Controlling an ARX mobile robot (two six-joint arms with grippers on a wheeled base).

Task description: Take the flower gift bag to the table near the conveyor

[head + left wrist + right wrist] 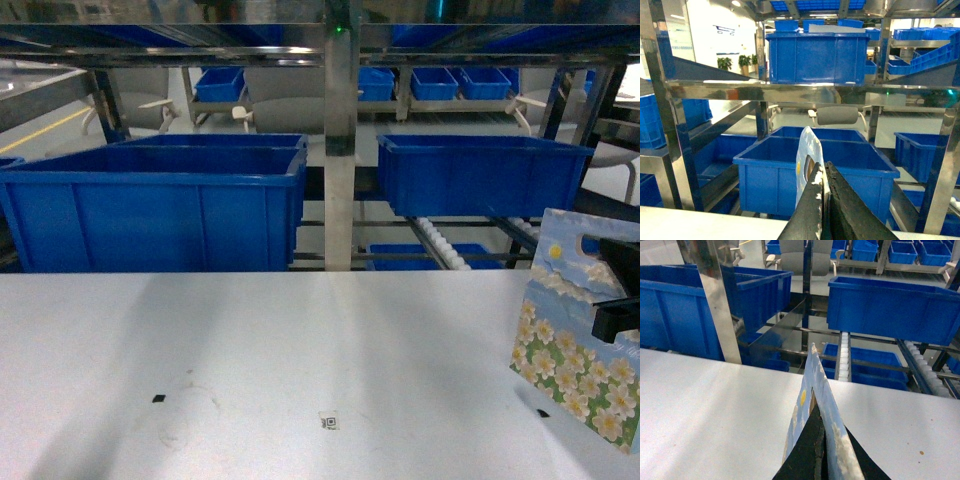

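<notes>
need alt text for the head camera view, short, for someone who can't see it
A flower gift bag printed with white daisies and blue sky stands at the right edge of a white-grey table, pinched by the right gripper. Behind the table, blue plastic bins sit in a steel-framed conveyor with white rollers.

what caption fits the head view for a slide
Right gripper holds the flower gift bag upright over the table, blue bins on the conveyor behind.

Blue plastic bins sit under steel shelving, with potted plants by a bright wall.
</notes>
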